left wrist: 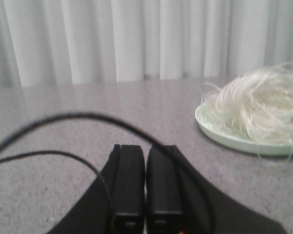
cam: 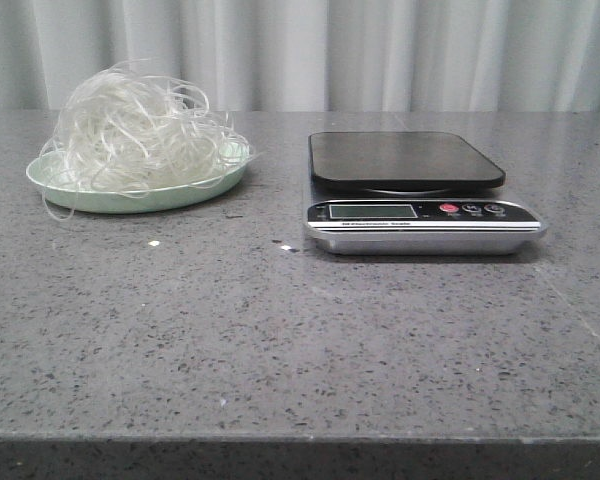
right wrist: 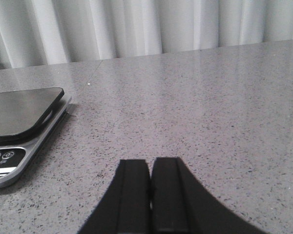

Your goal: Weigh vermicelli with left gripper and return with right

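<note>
The vermicelli, a fluffy heap of whitish strands, lies on a pale green plate at the table's left back. It also shows in the left wrist view on the plate. A silver kitchen scale with a black platform stands to the right; its platform shows in the right wrist view. My left gripper is shut and empty, low over the table, apart from the plate. My right gripper is shut and empty, beside the scale. Neither gripper shows in the front view.
The grey speckled stone table runs to a front edge near the camera. A pale curtain hangs behind it. A black cable loops in front of the left wrist camera. Small crumbs lie near the plate.
</note>
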